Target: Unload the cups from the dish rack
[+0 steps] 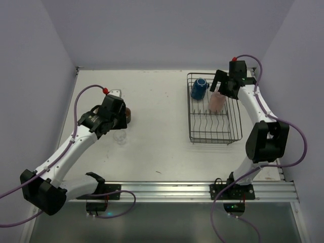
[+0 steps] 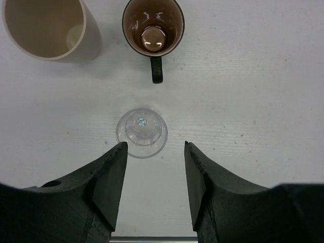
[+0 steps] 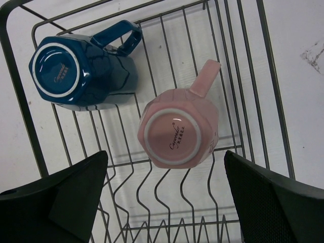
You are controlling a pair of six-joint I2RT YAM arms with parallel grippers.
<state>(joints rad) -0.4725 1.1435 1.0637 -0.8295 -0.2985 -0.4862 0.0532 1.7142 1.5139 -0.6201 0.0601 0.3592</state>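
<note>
The dish rack (image 1: 190, 117) stands at the right rear, also in the right wrist view (image 3: 23, 109). In it a blue mug (image 1: 198, 88) (image 3: 83, 66) and a pale pink cup (image 1: 217, 102) (image 3: 178, 132) lie bottom-up. My right gripper (image 1: 223, 87) (image 3: 166, 158) hovers above the pink cup, jaws wide open and empty. On the table at the left stand a cream-beige mug (image 2: 48, 28), a dark brown mug (image 2: 153, 30) (image 1: 128, 115) and a small clear glass (image 2: 142, 132) (image 1: 120, 136). My left gripper (image 1: 116, 122) (image 2: 154, 152) is open and empty, just short of the glass.
A metal rail (image 1: 177, 190) runs along the near edge with both arm bases on it. Grey walls close in the table at the back and sides. The white table (image 1: 157, 126) lies between the left cups and the rack.
</note>
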